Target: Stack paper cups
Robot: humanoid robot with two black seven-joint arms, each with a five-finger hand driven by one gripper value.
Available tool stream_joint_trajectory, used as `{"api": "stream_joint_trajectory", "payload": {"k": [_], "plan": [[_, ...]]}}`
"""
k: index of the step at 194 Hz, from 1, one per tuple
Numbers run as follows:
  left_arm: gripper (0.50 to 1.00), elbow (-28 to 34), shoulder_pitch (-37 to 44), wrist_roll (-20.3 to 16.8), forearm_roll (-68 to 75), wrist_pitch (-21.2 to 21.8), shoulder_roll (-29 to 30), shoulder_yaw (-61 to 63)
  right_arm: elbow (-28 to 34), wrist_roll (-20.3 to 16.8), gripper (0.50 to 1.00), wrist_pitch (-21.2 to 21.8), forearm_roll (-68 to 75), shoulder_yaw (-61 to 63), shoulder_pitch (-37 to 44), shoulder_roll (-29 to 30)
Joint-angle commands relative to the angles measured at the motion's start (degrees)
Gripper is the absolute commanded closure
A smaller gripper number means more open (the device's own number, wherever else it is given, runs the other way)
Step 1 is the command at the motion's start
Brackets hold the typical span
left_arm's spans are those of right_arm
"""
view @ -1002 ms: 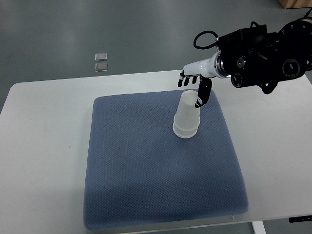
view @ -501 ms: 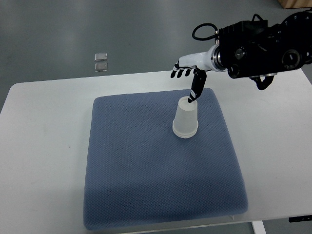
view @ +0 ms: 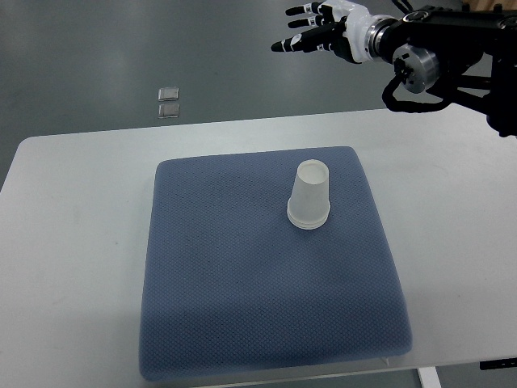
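Note:
A stack of white paper cups (view: 309,196) stands upside down on the blue mat (view: 242,283), right of its middle toward the far edge. My right hand (view: 311,32) is high at the top of the picture, well clear of the cups, with its fingers spread and holding nothing. Its black arm (view: 436,48) comes in from the upper right. No left arm shows.
The mat lies on a white table (view: 73,242). Two small clear squares (view: 168,103) lie on the grey floor beyond the table's far edge.
My right hand has lifted away from the top of the cup stack, moving up and back to the far edge of the picture. The cups have stayed in place.

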Motion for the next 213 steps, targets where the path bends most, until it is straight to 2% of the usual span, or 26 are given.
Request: {"api": "stream_joint_trajectory", "payload": {"k": [1, 38, 86, 105, 137, 180, 213], "plan": [[0.500, 0.0, 0.0, 0.0, 0.0, 0.0, 0.0, 0.0, -5.0, 2.4, 0.615, -0.1, 1.8, 12.2, -8.7, -0.2], [0.500, -0.3, 0.0, 0.0, 0.1, 0.0, 0.0, 0.1, -10.8, 7.8, 0.611, 2.3, 1.8, 26.0, -21.6, 1.8], [0.500, -0.4, 0.1, 0.0, 0.1, 0.0, 0.0, 0.1, -15.0, 11.8, 0.605, 14.9, 1.5, 39.6, -34.6, 7.3], [0.500, -0.4, 0.3, 0.0, 0.1, 0.0, 0.0, 0.1, -18.3, 13.7, 0.605, 19.2, 1.6, 40.7, -36.7, 10.2], [0.500, -0.2, 0.3, 0.0, 0.0, 0.0, 0.0, 0.1, -23.4, 14.0, 0.603, 23.1, 1.8, 42.6, -37.7, 13.3], [0.500, -0.2, 0.4, 0.0, 0.0, 0.0, 0.0, 0.1, -26.6, 14.0, 0.574, 26.2, 1.6, 42.8, -37.9, 13.9], [0.500, -0.4, 0.4, 0.0, 0.0, 0.0, 0.0, 0.1, -28.3, 14.0, 0.574, 26.5, 1.6, 42.7, -38.1, 14.5]]}}
